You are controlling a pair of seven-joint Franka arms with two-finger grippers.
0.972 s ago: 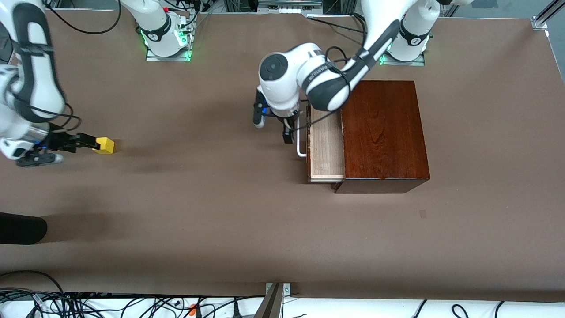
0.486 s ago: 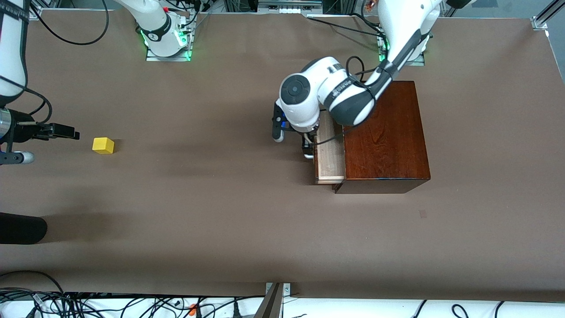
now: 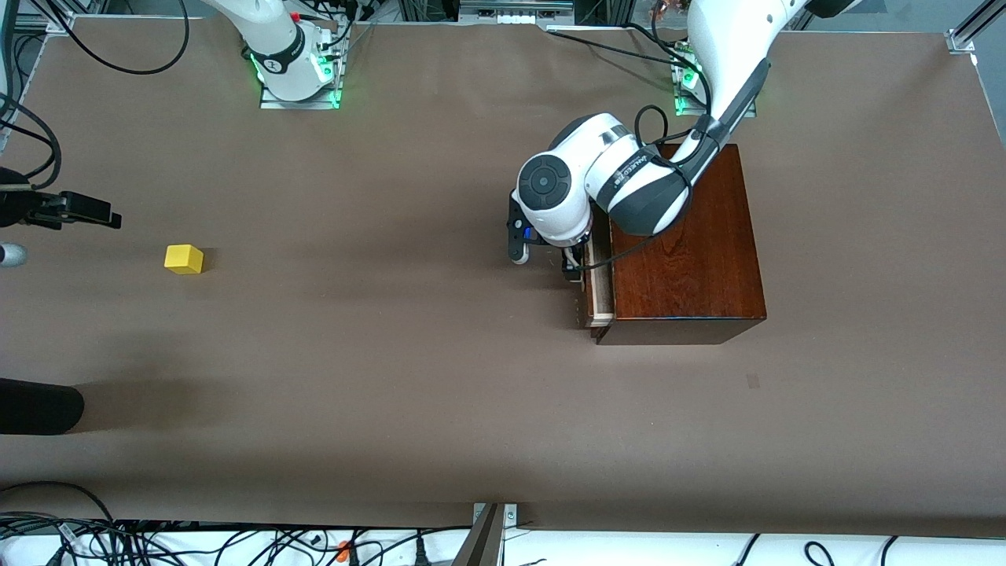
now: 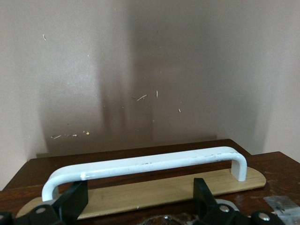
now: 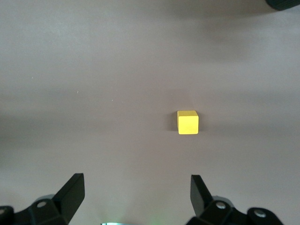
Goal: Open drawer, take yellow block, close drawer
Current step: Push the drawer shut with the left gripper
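Note:
The yellow block [image 3: 184, 259] lies alone on the table at the right arm's end; it also shows in the right wrist view [image 5: 187, 122]. My right gripper [image 3: 93, 214] is open and empty, up off the table and apart from the block; its midpoint in the right wrist view [image 5: 136, 194] has bare table under it. The drawer [image 3: 600, 292] of the dark wooden box [image 3: 692, 236] is nearly shut, with a thin pale strip showing. My left gripper [image 3: 572, 264] is open at the drawer's white handle [image 4: 140, 166], with its fingers [image 4: 75, 202] wide apart by the bar.
A black object [image 3: 35, 406] lies at the table's edge on the right arm's end, nearer to the front camera than the block. Cables run along the edge nearest the front camera. The arms' bases stand along the top of the front view.
The right gripper let go of the yellow block and drew away from it. The left gripper pushed the drawer most of the way into the box.

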